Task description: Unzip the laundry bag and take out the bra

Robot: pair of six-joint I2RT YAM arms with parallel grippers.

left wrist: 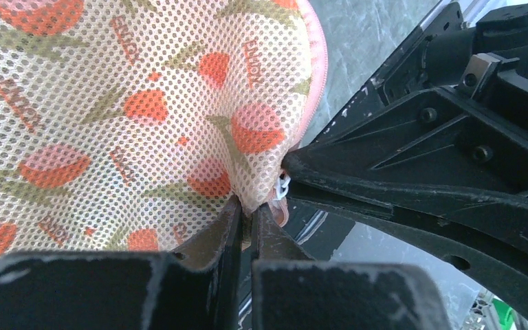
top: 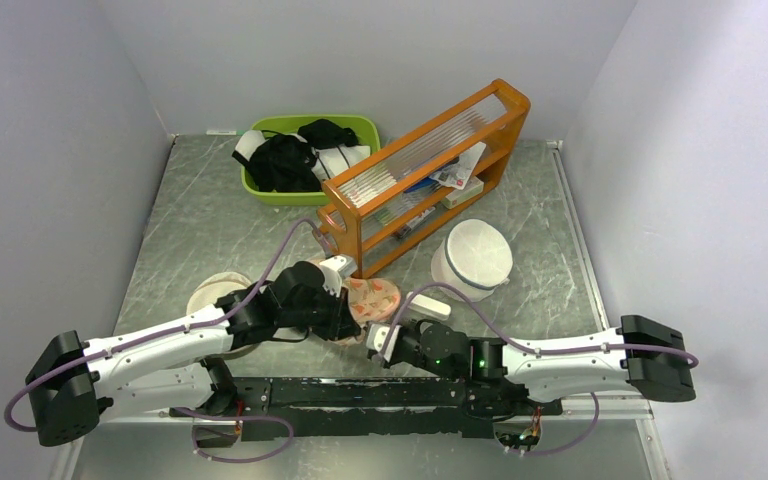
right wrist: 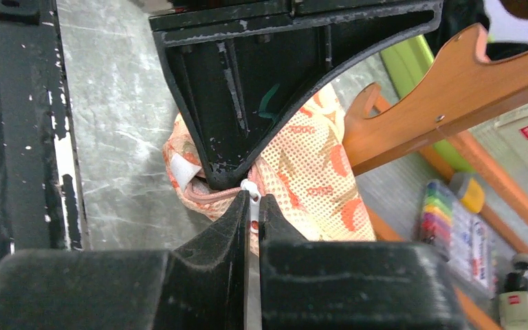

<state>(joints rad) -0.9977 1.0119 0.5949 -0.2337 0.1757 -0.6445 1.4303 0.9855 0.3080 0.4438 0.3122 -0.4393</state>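
The peach-pink laundry bag (top: 375,298) with orange-red and green print lies near the table's front, before the wooden rack. My left gripper (top: 345,322) is shut on a fold of its mesh fabric (left wrist: 247,206) at the near end; the mesh (left wrist: 110,103) fills the left wrist view. My right gripper (top: 378,338) is shut on the white zipper pull (right wrist: 251,192) at the pink zipper rim (right wrist: 210,196). The pull also shows in the left wrist view (left wrist: 282,187). The two grippers almost touch. The bra is hidden.
An orange wooden rack (top: 430,170) with packets stands behind the bag. A white cylindrical bag (top: 472,258) is to the right, a round beige pouch (top: 215,293) to the left. A green bin (top: 305,155) with black clothes sits at the back.
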